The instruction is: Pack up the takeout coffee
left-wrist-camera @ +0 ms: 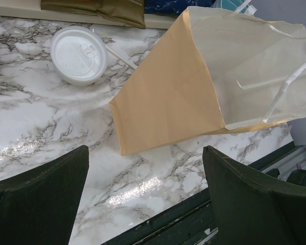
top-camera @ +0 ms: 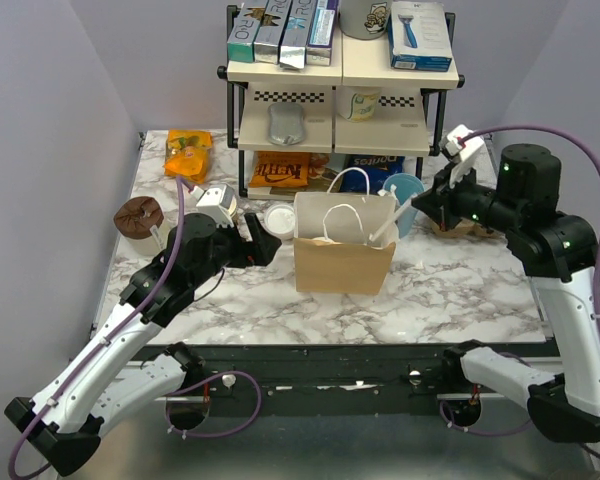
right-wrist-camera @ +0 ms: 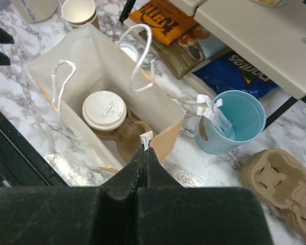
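The takeout coffee sits inside the brown paper bag. The right gripper holds a white straw over the bag, and the left gripper is spread wide.

One lidded cup; one bag

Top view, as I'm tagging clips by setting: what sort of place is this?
Probably a lab mock-up of a café counter: a marble-look table, a shelf rack of boxed goods and snack bags, a paper bag, plain walls around.

bag mouth open, white handles arching across.
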You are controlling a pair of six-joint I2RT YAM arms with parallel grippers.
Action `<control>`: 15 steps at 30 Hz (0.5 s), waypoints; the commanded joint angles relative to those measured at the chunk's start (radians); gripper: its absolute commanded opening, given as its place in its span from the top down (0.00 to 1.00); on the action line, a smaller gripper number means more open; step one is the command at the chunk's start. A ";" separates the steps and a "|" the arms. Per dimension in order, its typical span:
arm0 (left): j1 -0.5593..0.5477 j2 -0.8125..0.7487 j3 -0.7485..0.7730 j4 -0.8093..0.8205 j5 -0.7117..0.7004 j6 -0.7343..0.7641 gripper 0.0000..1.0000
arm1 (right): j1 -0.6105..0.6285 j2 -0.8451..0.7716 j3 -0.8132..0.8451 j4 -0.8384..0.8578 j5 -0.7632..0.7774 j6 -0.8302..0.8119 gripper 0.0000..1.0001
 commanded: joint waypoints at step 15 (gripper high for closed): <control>-0.002 -0.027 -0.003 -0.044 -0.054 -0.017 0.01 | 0.102 -0.097 -0.138 0.274 0.366 0.247 0.00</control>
